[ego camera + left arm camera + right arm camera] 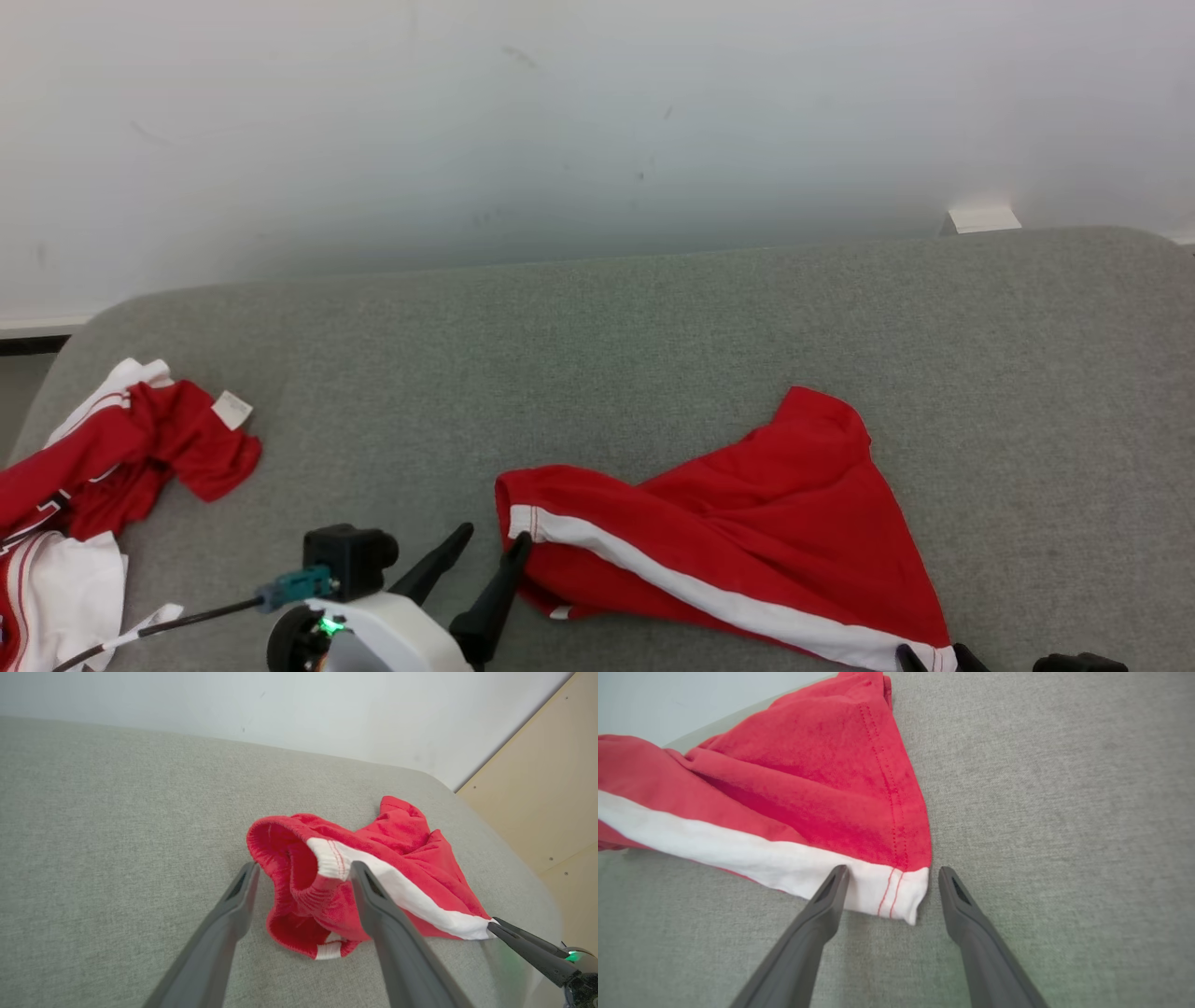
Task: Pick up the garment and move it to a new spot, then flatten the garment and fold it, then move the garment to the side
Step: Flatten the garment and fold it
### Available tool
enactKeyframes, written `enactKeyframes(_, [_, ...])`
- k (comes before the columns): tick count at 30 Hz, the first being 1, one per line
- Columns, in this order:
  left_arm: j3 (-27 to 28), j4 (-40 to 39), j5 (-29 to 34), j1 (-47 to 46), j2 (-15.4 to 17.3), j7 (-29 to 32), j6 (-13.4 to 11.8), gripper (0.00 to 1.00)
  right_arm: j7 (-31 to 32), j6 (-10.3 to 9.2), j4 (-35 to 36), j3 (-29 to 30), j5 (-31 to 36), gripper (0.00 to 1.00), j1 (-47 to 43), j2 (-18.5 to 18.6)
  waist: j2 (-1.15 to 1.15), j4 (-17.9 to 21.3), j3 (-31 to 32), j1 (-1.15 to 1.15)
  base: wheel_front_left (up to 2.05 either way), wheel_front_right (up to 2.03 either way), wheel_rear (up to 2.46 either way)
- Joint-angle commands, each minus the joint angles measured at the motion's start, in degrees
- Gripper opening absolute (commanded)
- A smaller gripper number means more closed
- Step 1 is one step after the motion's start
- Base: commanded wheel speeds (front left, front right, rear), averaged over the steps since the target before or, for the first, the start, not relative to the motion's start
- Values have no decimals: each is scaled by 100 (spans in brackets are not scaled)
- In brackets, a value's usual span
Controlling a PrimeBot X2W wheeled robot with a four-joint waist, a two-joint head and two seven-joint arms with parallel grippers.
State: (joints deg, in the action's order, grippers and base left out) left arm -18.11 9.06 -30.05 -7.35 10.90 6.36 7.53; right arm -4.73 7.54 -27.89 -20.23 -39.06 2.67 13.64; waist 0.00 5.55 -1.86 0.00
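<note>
The garment [747, 523] is a pair of red shorts with a white side stripe, lying crumpled on the grey padded surface [597, 355]. My left gripper [493, 537] stands open at its left end. In the left wrist view the bunched waistband [322, 858] sits between the two spread fingers of that gripper [304, 868]. My right gripper [934, 658] is open at the shorts' lower right corner. In the right wrist view the white hem corner [896, 891] lies between its spread fingers [893, 872]. Neither gripper has closed on the cloth.
A heap of other red and white clothes [93, 485] lies at the left edge of the surface. A white wall [597, 121] rises behind it, and a small white block [980, 219] shows at the back right. A wooden panel [537, 788] stands beyond the right side.
</note>
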Motion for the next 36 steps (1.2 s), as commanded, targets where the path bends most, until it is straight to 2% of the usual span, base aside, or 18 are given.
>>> enactKeyframes(1, [-70,13,-134,-121,55,102,-10,100,-63,-10,-95,-83,-72,100,151,-8,0,25,-79,0,0,0,0])
enactKeyframes(10, [-439,46,-296,-454,164,246,-10,100,-254,-10,-477,-579,-370,100,579,-49,0,76,-326,0,0,0,0])
enactKeyframes(11, [-480,36,-301,-476,173,246,-10,100,-262,-10,-515,-633,-419,97,622,-59,0,78,-345,0,0,0,0])
enactKeyframes(12, [-513,24,-320,-496,181,244,-10,100,-299,-10,-557,-683,-465,57,656,-63,0,78,-358,0,0,0,0])
enactKeyframes(13, [-543,5,-330,-513,195,241,-10,62,-324,-10,-599,-728,-503,34,685,-66,0,78,-373,0,0,0,0])
enactKeyframes(14, [-556,-11,-332,-526,213,220,-10,34,-357,-10,-637,-784,-546,19,727,-71,0,78,-384,0,0,0,0])
enactKeyframes(15, [-569,-33,-334,-533,228,195,-10,0,-390,-10,-675,-834,-589,0,756,-74,0,79,-391,0,0,0,0])
enactKeyframes(26, [-554,-293,-521,-308,314,-55,-23,0,-855,-10,-647,-1180,-1040,0,977,130,0,13,-343,0,0,0,0])
enactKeyframes(31, [-504,-490,-508,-277,320,-266,-31,0,-980,-10,-239,-1169,-1452,0,881,289,0,-39,-252,0,0,0,0])
enactKeyframes(36, [-474,-573,-500,-642,464,-163,-25,0,-875,-10,386,-1279,-1855,0,1200,594,0,-19,-230,0,0,0,0])
